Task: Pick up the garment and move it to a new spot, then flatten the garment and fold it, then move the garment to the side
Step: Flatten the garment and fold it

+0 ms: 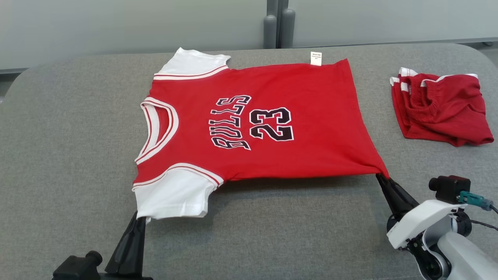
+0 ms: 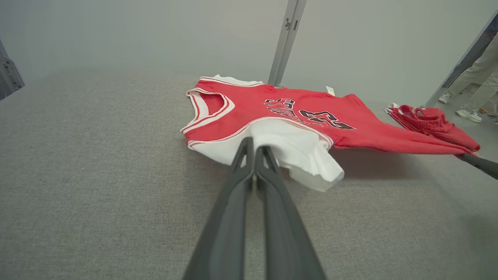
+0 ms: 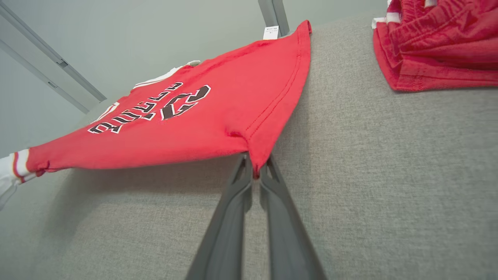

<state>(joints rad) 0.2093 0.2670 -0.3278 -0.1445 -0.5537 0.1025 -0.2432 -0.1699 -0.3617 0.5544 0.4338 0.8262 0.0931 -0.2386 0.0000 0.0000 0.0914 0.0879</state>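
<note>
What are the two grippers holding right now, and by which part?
Both hold the red short-sleeved basketball jersey with white sleeves: the left gripper pinches the near white sleeve's edge, the right gripper the near bottom hem corner.

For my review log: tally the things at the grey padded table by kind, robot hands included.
Red-and-white short-sleeved BULLS 23 jersey: 1
Folded red garment with white trim: 1
Dark two-fingered robot hands (left hand, right hand), both shut on the jersey: 2
Total: 4
</note>
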